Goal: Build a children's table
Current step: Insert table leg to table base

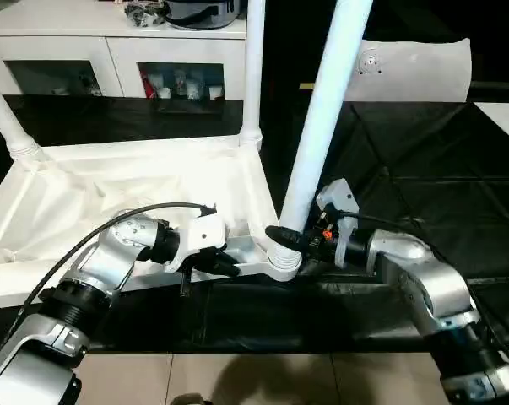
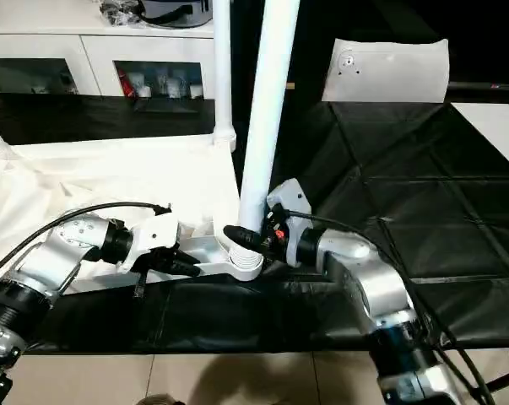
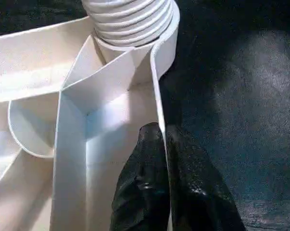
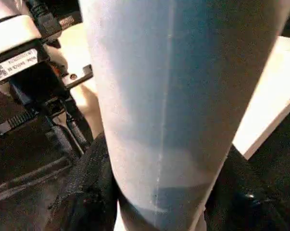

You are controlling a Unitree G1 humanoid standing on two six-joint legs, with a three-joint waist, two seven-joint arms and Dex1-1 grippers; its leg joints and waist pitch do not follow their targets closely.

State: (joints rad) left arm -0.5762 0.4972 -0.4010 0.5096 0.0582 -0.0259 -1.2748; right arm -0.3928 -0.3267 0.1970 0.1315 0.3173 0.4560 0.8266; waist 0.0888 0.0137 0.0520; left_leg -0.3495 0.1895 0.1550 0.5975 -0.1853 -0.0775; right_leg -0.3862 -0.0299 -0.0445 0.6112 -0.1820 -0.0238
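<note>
**Tabletop upside down on worktop, near leg gripped at socket**

Tabletop lies ribbed side up on the black-covered worktop, its near edge along the worktop's front edge. Three legs show standing in corner sockets: far-left leg, far-right leg, and the near-right leg, which tilts away to the right from its ribbed socket.

Right gripper is closed around the near-right leg just above the socket; in the right wrist view its black fingers sit on both sides of the leg. Left gripper pinches the tabletop's near rim just left of that socket, one finger inside the rim and one outside, closed on the wall.

Black cover shows creases and fold lines across the worktop. Beyond it, a white cabinet with glass doors, small items inside, dark objects on top. A white panel stands at the worktop's far right. Light tiled floor runs below the front edge. Cables trail along both silver forearms.
</note>
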